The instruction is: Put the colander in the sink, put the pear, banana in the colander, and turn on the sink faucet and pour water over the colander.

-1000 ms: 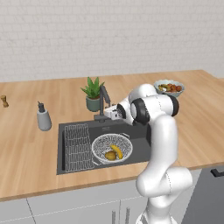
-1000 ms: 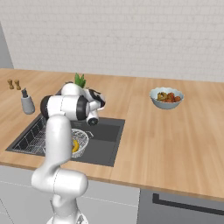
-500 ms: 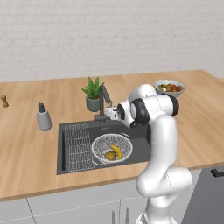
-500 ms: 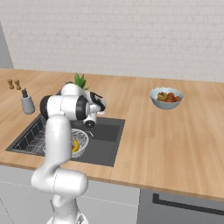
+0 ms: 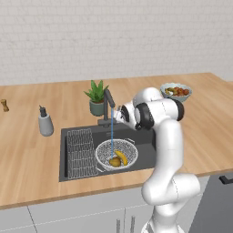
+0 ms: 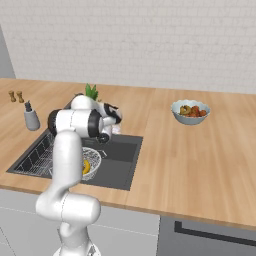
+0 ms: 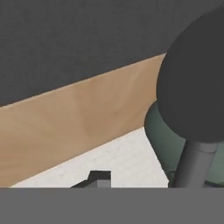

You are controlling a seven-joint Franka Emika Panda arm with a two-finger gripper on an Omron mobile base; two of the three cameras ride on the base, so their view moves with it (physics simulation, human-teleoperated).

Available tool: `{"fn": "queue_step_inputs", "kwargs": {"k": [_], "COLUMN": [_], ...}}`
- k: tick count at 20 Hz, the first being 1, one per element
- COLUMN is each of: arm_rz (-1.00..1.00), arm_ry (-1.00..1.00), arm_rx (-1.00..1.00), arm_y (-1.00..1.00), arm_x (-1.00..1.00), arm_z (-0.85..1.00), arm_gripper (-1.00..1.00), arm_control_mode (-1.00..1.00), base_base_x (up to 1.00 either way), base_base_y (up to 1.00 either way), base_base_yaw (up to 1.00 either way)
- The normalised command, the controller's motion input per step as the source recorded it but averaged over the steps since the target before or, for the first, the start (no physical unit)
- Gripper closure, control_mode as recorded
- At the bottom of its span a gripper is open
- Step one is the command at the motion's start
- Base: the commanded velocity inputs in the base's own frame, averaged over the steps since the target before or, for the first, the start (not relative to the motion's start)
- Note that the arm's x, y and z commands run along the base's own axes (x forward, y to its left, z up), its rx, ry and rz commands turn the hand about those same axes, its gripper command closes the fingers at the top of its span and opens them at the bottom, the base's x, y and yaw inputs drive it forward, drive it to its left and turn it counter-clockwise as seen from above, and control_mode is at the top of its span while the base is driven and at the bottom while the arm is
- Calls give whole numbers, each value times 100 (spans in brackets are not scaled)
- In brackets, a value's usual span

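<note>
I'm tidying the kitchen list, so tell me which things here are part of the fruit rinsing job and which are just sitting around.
Job: colander, sink, banana, pear, faucet, running water.

Lying about: potted plant, soap dispenser, fruit bowl, wire rack, shakers.

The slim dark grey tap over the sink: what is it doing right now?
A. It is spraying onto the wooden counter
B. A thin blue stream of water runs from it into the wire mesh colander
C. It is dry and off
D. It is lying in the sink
B: in the left base view a blue stream falls from the slim dark grey tap straight into the silver wire mesh colander, which sits in the dark grey sink holding the curved yellow banana.
</note>
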Motion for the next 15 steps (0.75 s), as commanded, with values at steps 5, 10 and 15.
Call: {"fn": "queue_step_inputs", "kwargs": {"k": [5, 10, 15], "arm_rz": [-9, 1, 7], "arm_ry": [20, -17, -29], "arm_rx": [15, 41, 51], "arm_y": [-100, -93, -100], "arm_x": [37, 4, -23], "arm_z": [-26, 63, 100], "arm_gripper": [100, 100, 100], "arm_control_mode": [-100, -100, -100], "base_base_x": [0, 0, 0], "base_base_y": [0, 0, 0], "base_base_yaw": [0, 0, 0]}}
